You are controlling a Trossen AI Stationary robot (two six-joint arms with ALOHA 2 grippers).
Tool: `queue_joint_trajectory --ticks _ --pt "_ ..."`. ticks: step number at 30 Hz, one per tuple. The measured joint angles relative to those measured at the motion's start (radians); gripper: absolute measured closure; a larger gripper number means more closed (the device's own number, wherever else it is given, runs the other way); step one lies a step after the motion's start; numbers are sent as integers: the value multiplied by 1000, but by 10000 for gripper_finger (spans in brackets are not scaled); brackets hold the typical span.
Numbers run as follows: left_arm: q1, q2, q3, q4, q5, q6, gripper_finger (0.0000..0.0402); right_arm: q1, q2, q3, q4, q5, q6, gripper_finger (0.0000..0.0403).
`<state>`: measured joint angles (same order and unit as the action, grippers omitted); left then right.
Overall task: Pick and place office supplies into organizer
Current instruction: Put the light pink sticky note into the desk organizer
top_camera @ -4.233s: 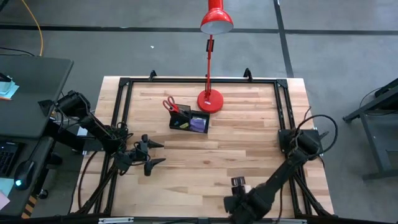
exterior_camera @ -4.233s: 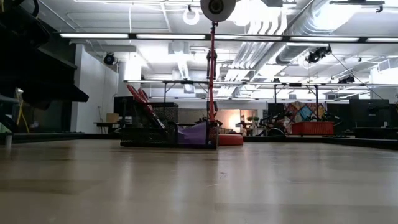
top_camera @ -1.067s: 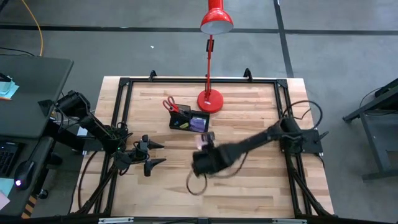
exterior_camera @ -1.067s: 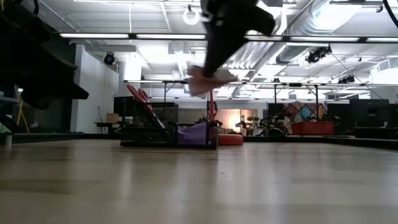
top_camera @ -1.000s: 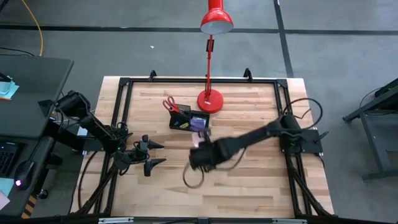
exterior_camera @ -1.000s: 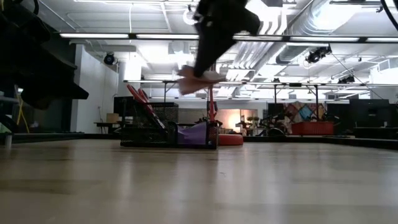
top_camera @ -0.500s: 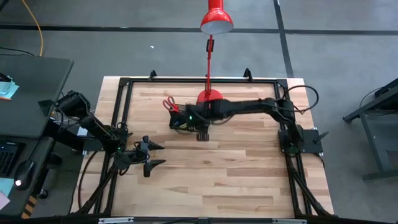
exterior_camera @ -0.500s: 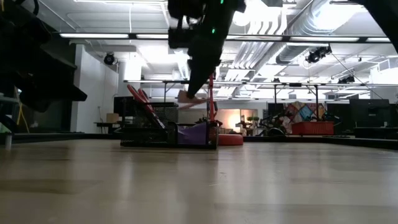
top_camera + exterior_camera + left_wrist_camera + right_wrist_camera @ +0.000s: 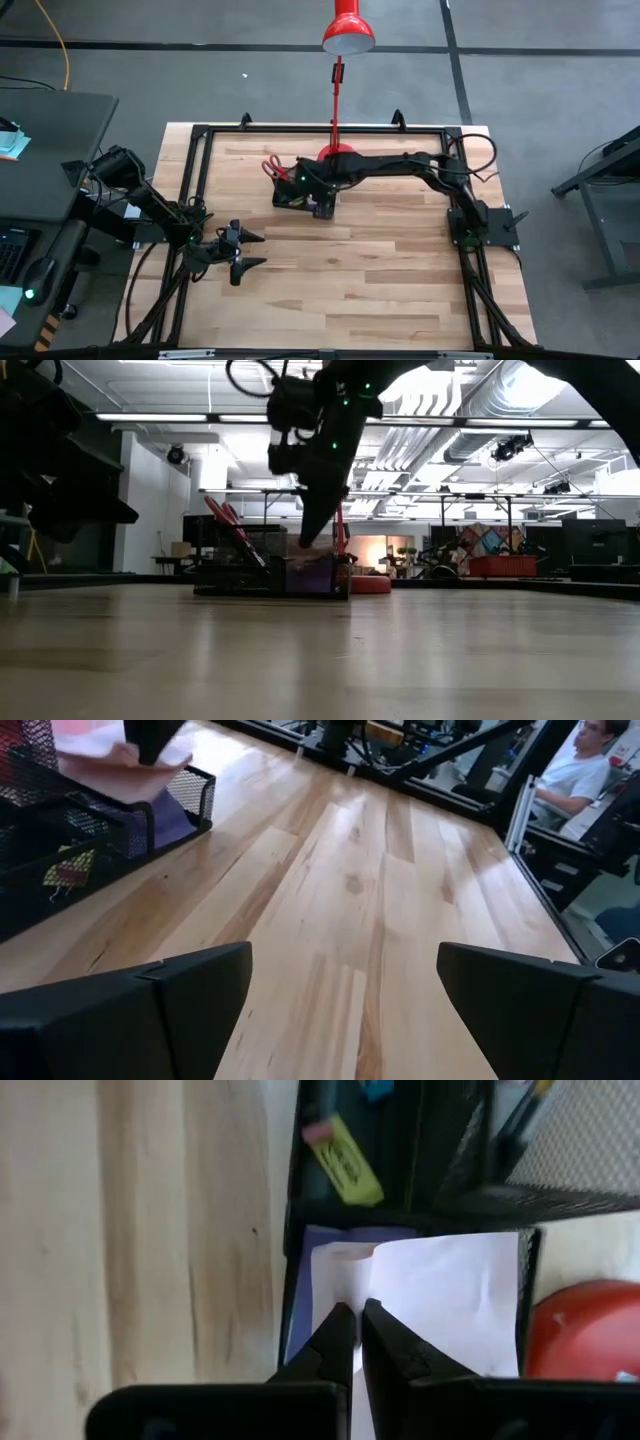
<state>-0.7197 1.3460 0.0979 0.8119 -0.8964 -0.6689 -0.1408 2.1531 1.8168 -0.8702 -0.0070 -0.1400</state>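
The black mesh organizer [image 9: 286,197] stands at the far middle of the table, in front of the red lamp's base. In it are the red-handled scissors [image 9: 272,168], a yellow block [image 9: 345,1165] and a purple sticky-note pad [image 9: 300,1285]. My right gripper [image 9: 358,1315] hangs over the organizer's compartment with the purple pad, shut on a pale pink sticky-note pad [image 9: 445,1300]. My left gripper [image 9: 262,246] waits open near the table's left side, with nothing between its fingers. My right gripper pinches the pink pad near one edge [image 9: 385,1285] between its two fingers. The fingers slant steeply down from above. The pad [image 9: 115,760] sits about level at the organizer's rim, over the purple pad; whether it rests on that pad I cannot tell.
The red desk lamp's base [image 9: 580,1335] stands right beside the organizer, its stem and head [image 9: 347,30] rising behind. Bare wood lies between the organizer and the near edge [image 9: 340,290]. A black frame rims the table. A person sits beyond the table [image 9: 590,765].
My right gripper has carried the pink pad from above the table's middle toward the far edge, to over the organizer, and has sunk and turned on the way. Before that it was partly open, and then shut on the pad.
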Motion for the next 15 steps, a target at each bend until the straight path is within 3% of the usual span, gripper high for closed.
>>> queue_joint_trajectory --ticks 8,15 --pt "0 0 0 -10 4 -10 89 -23 28 0 -39 46 5 403" --pt "0 0 0 -15 0 -14 89 -36 41 0 0 -94 12 402"
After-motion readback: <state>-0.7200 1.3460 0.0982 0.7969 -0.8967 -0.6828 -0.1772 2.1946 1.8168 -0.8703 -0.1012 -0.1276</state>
